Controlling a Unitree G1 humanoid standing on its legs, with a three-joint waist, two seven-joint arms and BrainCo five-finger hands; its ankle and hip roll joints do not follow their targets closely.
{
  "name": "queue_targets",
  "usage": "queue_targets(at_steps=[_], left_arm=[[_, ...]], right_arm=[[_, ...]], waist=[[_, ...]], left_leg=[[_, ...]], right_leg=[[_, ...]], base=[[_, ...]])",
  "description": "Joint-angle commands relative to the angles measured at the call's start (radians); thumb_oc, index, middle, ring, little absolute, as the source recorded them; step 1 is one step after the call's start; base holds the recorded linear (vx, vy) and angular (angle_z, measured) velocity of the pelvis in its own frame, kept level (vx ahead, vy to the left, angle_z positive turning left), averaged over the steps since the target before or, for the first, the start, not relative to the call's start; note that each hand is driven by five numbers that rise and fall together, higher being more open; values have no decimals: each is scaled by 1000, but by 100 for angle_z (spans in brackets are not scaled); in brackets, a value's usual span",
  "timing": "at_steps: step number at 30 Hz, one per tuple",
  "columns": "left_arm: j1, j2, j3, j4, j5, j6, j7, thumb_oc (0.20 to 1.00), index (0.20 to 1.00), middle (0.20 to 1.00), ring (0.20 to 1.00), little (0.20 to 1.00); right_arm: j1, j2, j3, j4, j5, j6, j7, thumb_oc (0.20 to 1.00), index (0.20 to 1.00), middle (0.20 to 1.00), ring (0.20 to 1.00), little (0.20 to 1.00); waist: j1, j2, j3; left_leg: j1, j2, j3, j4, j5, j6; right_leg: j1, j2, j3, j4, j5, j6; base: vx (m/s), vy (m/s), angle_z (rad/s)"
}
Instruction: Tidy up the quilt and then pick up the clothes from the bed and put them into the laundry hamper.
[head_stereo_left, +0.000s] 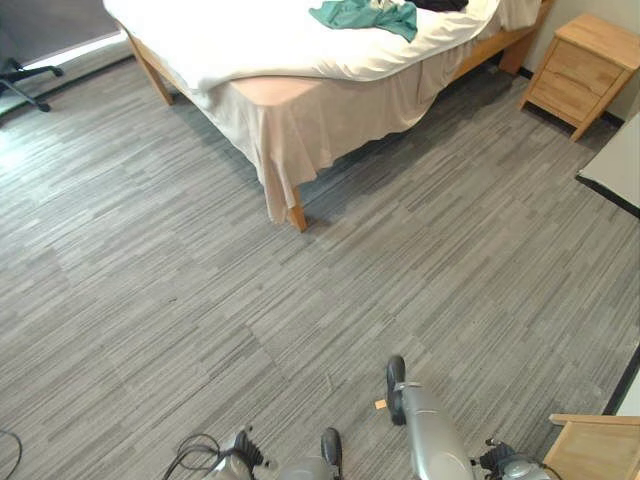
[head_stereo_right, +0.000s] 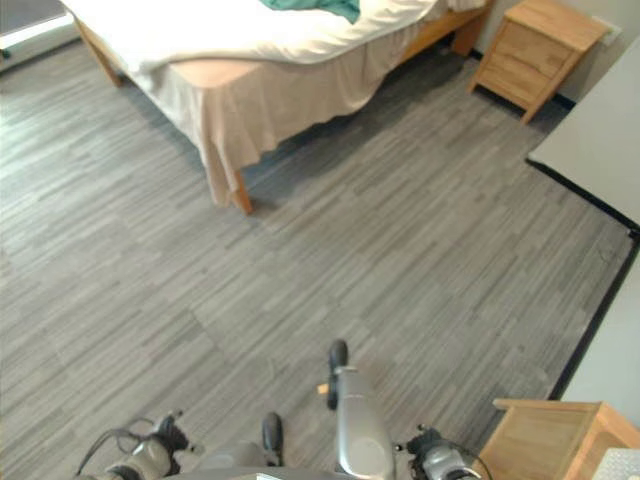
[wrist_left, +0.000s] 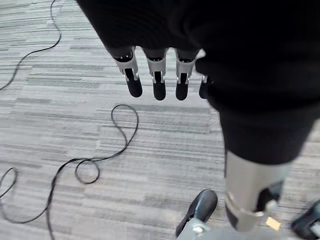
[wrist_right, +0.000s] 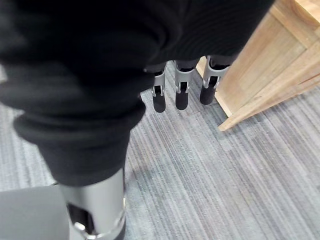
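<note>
We're well short of the bed (head_stereo_left: 290, 120); nothing done yet. Left hand (wrist_left: 157, 75) hangs w/ fingers straight, holding nothing. White quilt (head_stereo_left: 250, 40) looks rumpled, green clothes (head_stereo_left: 365, 15) on top. Right hand (wrist_right: 182, 87) same, fingers straight beside a wooden box (wrist_right: 270, 65). Can't spot the hamper.

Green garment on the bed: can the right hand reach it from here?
Probably not. The green garment lies on the far bed, with a wide stretch of floor between; the right hand hangs open, low beside a wooden cabinet. It must walk closer first.
</note>
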Motion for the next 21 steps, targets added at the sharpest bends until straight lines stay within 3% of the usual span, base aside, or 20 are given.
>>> queue_targets(at_steps=[1,2,3,4,6,7,8,9,10,12,13,14,16,18,19,20,21], left_arm=[[7,10,-11,1,72,5,-6,1000,1000,1000,1000,1000],[6,7,-9,-11,59,8,-2,1000,1000,1000,1000,1000],[4,17,-11,-44,46,10,3,1000,1000,1000,1000,1000],[-7,29,-14,-73,33,10,12,1000,1000,1000,1000,1000],[-26,39,-4,-98,-7,11,39,1000,1000,1000,1000,1000],[-37,37,3,-113,-34,8,64,1000,1000,1000,1000,1000],[-37,37,3,-113,-34,8,64,1000,1000,1000,1000,1000],[-26,30,15,-128,-54,-4,78,1000,1000,1000,1000,1000],[-21,26,19,-127,-56,-5,86,1000,1000,1000,1000,1000],[-5,21,28,-118,-47,-6,83,1000,1000,1000,1000,1000],[-2,25,30,-114,-37,3,86,1000,1000,1000,1000,1000],[16,27,43,-96,-28,8,81,1000,1000,1000,1000,1000],[20,27,41,-87,-19,8,83,1000,1000,1000,1000,1000],[33,33,56,-62,-21,18,79,1000,1000,1000,1000,1000],[31,48,72,-54,-28,28,79,1000,1000,1000,1000,1000],[27,54,75,-53,-35,29,80,1000,1000,1000,1000,1000],[23,62,79,-52,-37,31,78,1000,1000,1000,1000,1000]], right_arm=[[35,-48,34,-1,-1,3,0,1000,1000,1000,1000,1000],[34,-50,41,8,-8,4,2,1000,1000,1000,1000,1000],[36,-56,56,10,-23,10,-1,1000,1000,1000,1000,1000],[28,-64,57,-7,-16,10,-9,1000,1000,1000,1000,1000],[2,-77,60,-33,-9,7,-23,1000,1000,1000,1000,1000],[-13,-85,58,-42,-5,5,-38,1000,1000,1000,1000,1000],[-14,-84,58,-41,-5,5,-38,1000,1000,1000,1000,1000],[-18,-95,59,-58,-1,-7,-43,1000,1000,1000,1000,1000],[-17,-97,57,-61,1,-8,-43,1000,1000,1000,1000,1000],[-12,-100,55,-65,6,-18,-44,1000,1000,1000,1000,1000],[-12,-106,52,-66,-1,-15,-51,1000,1000,1000,1000,1000],[-13,-103,53,-63,-9,-17,-43,1000,1000,1000,1000,1000],[-5,-91,53,-64,-24,-22,-47,1000,1000,1000,1000,1000],[-12,-70,60,-67,-35,-21,-45,1000,1000,1000,1000,1000],[-36,-55,59,-101,-20,-18,-39,1000,1000,1000,1000,1000],[-45,-49,63,-115,-17,-19,-38,1000,1000,1000,1000,1000],[-50,-42,70,-122,-23,-19,-37,1000,1000,1000,1000,1000]], waist=[[-30,53,-44],[-34,61,-52],[-21,51,-42],[-8,33,-23],[20,-7,-7],[53,-32,0],[52,-35,-2],[80,-30,-11],[93,-29,-19],[113,-14,-38],[128,-11,-44],[134,-17,-54],[144,-22,-63],[155,-37,-67],[140,-40,-45],[137,-29,-37],[132,-23,-27]], left_leg=[[198,78,-3,72,-84,-109],[170,94,-4,195,-5,-129],[16,103,1,503,174,-154],[-76,97,-7,667,230,-150],[-176,126,52,809,194,-118],[-280,133,111,809,132,-103],[-282,130,113,806,136,-102],[-352,108,168,625,103,-101],[-364,103,186,525,102,-98],[-359,99,261,183,173,-107],[-380,113,281,105,209,-117],[-329,106,282,29,201,-110],[-323,105,278,26,219,-97],[-302,78,257,55,186,-63],[-233,73,266,52,149,-38],[-199,82,258,35,143,-32],[-159,85,248,19,133,-33]], right_leg=[[29,73,21,63,107,4],[62,100,22,77,95,-23],[141,108,5,66,64,-75],[179,103,0,56,51,-105],[253,93,10,25,15,-129],[330,79,7,0,-17,-128],[328,75,7,-1,-16,-127],[413,75,14,-39,-47,-109],[440,67,19,-48,-57,-100],[509,81,5,-56,-104,-79],[543,89,7,-60,-122,-79],[572,87,1,-47,-145,-64],[583,90,-4,-4,-161,-62],[506,65,-35,230,-124,-17],[386,18,-38,462,-7,32],[318,3,-45,545,21,33],[284,-17,-68,555,2,26]], base=[[582,-183,52],[728,-334,57],[684,-383,60],[639,-380,54],[632,-279,-21],[570,-180,-53],[864,-45,-19],[636,91,11],[897,172,18],[658,172,8],[642,150,-7],[415,98,-16],[399,62,-36],[462,147,-45],[386,182,-34],[475,143,-36],[383,-4,-19]])
